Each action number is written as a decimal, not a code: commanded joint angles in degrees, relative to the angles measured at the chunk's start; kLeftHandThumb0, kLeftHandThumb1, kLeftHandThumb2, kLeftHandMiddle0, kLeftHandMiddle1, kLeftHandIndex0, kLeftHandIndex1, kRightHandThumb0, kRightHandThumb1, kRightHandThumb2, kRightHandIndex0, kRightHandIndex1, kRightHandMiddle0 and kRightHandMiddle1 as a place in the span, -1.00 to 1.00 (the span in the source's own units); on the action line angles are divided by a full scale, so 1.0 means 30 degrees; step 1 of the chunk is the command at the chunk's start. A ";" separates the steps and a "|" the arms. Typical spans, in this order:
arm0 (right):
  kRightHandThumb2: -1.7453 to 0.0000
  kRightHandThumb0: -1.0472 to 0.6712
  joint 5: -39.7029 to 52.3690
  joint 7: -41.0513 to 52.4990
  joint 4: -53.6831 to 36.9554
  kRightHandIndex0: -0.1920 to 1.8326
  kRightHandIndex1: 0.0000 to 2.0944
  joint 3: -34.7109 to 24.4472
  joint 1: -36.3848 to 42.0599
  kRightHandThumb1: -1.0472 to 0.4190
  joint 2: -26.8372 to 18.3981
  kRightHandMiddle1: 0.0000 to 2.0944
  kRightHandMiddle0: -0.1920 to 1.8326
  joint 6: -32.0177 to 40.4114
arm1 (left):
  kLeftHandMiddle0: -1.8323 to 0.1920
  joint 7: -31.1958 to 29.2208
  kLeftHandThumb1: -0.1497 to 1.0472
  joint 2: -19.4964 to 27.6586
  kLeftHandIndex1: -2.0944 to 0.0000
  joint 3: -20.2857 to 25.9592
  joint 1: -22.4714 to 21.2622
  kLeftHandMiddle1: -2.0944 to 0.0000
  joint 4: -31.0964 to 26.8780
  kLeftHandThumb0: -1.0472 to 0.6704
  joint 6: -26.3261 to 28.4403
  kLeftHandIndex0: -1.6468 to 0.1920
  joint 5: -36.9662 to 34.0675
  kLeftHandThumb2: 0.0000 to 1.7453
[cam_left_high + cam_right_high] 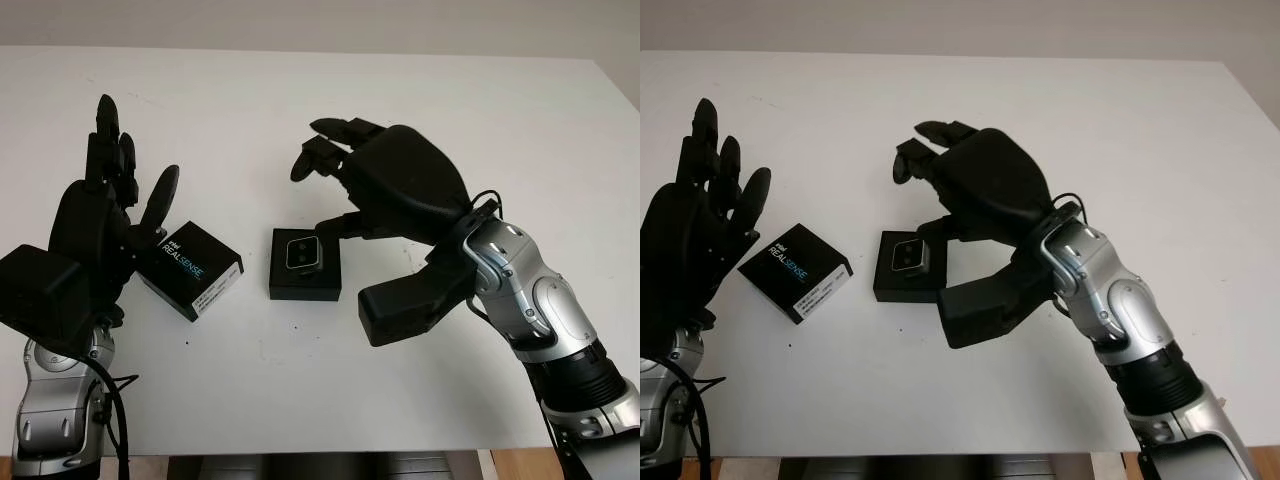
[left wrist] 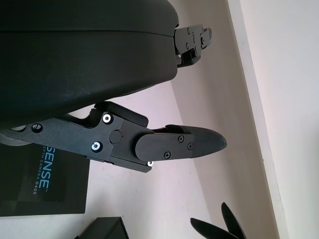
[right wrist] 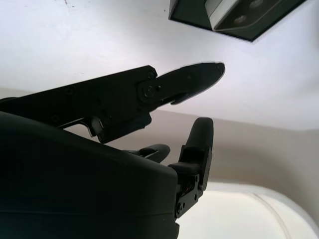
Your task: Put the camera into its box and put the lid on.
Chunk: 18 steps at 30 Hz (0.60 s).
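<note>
While boxed, camera (image 1: 302, 255) lidless.

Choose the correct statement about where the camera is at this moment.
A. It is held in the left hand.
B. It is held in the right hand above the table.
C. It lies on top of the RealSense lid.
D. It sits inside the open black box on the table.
D: the camera sits inside the open black box on the table, while the right hand above it and the left hand beside the lid hold nothing.
</note>
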 commanded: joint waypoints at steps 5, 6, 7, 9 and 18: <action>0.76 -0.40 0.3687 -0.0483 0.2421 -0.46 -0.86 -0.0883 0.0122 -1.00 -0.0674 -0.12 -0.60 -0.2973 | 0.95 0.0004 1.00 -0.0113 0.97 0.0162 0.0313 0.95 -0.0319 -0.49 0.0039 1.00 -0.0173 -0.56; 0.75 -0.40 0.4273 -0.0276 0.2870 -0.47 -0.87 -0.0895 0.0236 -1.00 -0.0893 -0.14 -0.60 -0.3587 | 0.95 0.0031 1.00 -0.0120 0.97 0.0166 0.0327 0.95 -0.0344 -0.50 0.0070 1.00 -0.0169 -0.56; 0.69 -0.40 0.4650 -0.0141 0.3180 -0.50 -0.89 -0.0891 0.0290 -1.00 -0.1050 -0.19 -0.63 -0.4023 | 0.95 0.0053 1.00 -0.0119 0.96 0.0168 0.0337 0.95 -0.0363 -0.50 0.0090 0.99 -0.0155 -0.56; 0.65 -0.40 0.5234 0.0272 0.3526 -0.52 -0.91 -0.0863 0.0457 -1.00 -0.1377 -0.25 -0.64 -0.4668 | 0.94 0.0071 1.00 -0.0115 0.96 0.0192 0.0361 0.95 -0.0369 -0.50 0.0088 0.99 -0.0146 -0.56; 0.53 -0.47 0.7668 0.2065 0.5449 -0.60 -0.96 -0.0614 0.1381 -1.00 -0.2003 -0.41 -0.72 -0.7466 | 0.94 0.0065 1.00 -0.0052 0.96 0.0224 0.0411 0.95 -0.0474 -0.49 0.0137 0.99 -0.0079 -0.56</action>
